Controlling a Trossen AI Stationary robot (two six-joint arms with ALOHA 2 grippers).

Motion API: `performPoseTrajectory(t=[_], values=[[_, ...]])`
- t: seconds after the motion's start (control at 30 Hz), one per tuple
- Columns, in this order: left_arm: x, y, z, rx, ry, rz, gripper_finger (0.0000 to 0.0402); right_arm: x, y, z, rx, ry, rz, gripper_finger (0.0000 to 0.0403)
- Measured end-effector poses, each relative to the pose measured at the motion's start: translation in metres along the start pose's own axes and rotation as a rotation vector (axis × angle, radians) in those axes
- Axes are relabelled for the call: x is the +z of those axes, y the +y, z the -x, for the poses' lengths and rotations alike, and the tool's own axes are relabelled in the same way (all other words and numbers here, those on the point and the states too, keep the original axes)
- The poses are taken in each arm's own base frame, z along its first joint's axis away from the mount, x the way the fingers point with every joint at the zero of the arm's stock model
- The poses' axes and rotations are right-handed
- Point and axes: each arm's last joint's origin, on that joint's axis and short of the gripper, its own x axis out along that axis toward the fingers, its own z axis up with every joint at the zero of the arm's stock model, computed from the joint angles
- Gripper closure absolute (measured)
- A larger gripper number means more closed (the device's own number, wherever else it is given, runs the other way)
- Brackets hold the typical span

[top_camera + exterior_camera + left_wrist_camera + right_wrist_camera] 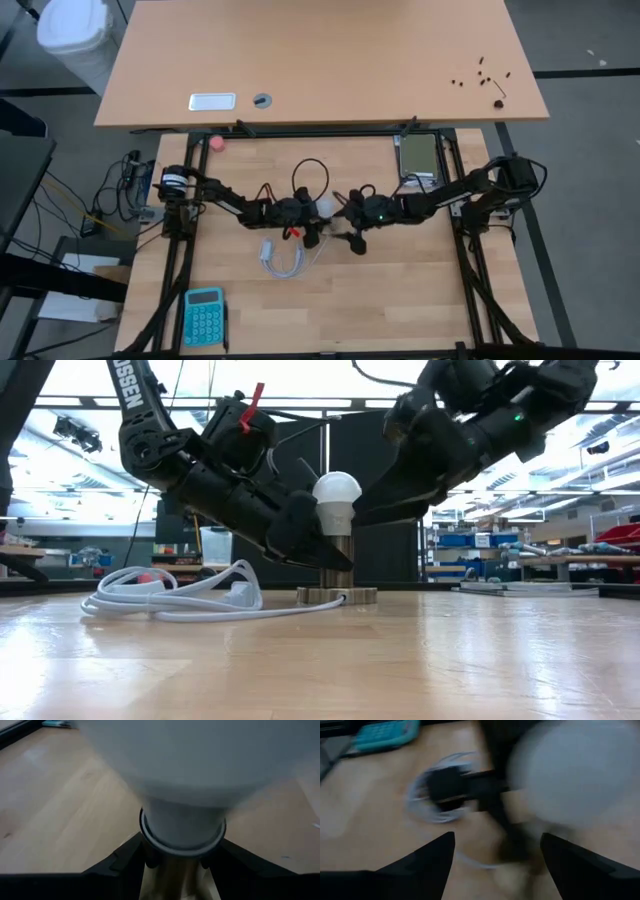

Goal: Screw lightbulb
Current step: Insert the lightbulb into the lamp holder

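Right up against the lens in left wrist view: lightbulb [200,755], frosted globe over a grey collar, standing upright in a brass-coloured socket [175,880]. Seated, but how far threaded in can't be told. From low view, sits mid-worktop [480,660], socket on a flat round base [337,596], white cord [170,600] coiled just beside.

Left tool [175,865] closed narrow on socket neck just under the collar, one finger each side; looks like a steadying hold. Right tool [492,860] spread wide, nothing held; bulb globe ahead of fingers and off to one side, not centred between them. Contact w/ glass: can't tell.

Risks, as judged from here:
- Off-centre closing by right tool. Would push globe sideways instead of gripping; could tilt bulb and cross-thread it or jam it.
- Smooth round glass, two flat fingers. Likely slip during the twist, so turn w/o any thread gain.
- Too hard a squeeze on thin glass: cracking poss.
- Left hold sits close to collar. If fingers creep up onto bulb's own collar, would brake the rotation.
- If left hold loosens, light base prob. spins w/ bulb, cord winds up and drags.
- Both arms crowded around same spot; wrist rotation by right could knock left tool or snag cord.
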Motion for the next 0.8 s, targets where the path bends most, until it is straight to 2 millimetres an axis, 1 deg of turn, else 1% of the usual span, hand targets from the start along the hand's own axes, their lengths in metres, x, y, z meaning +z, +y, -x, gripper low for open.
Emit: performPoseTrajectory(t=[0.17,0.23,0.3,0.4,0.5,0.63,0.73,0.8], values=[[0.0,0.001,0.0,0.017,-0.002,0.005,0.0204,-0.004,0.02,0.002,0.076,0.027,-0.017,0.0095],[0.0,0.001,0.0,0.016,-0.002,0.006,0.0204,-0.005,0.022,0.003,0.029,0.03,-0.011,0.0095],[0.0,0.001,0.0,0.016,-0.002,0.005,0.0204,-0.008,0.017,0.003,-0.046,0.059,-0.007,0.0095],[0.0,0.001,0.0,0.015,-0.001,0.005,0.0204,-0.006,0.0,0.002,-0.132,0.05,-0.03,0.0095],[0.0,0.001,0.0,0.01,-0.003,0.006,0.0204,-0.004,-0.015,0.002,-0.178,0.042,-0.051,0.0095],[0.0,0.001,0.0,0.004,-0.003,0.005,0.0204,0.0,-0.026,-0.002,-0.151,-0.003,-0.016,0.0095],[0.0,0.001,0.0,0.003,-0.003,0.005,0.0204,0.001,-0.028,-0.007,-0.107,-0.039,0.007,0.0095],[0.0,0.001,0.0,0.003,-0.004,0.006,0.0204,-0.002,-0.028,-0.01,-0.105,-0.025,0.023,0.0095]])
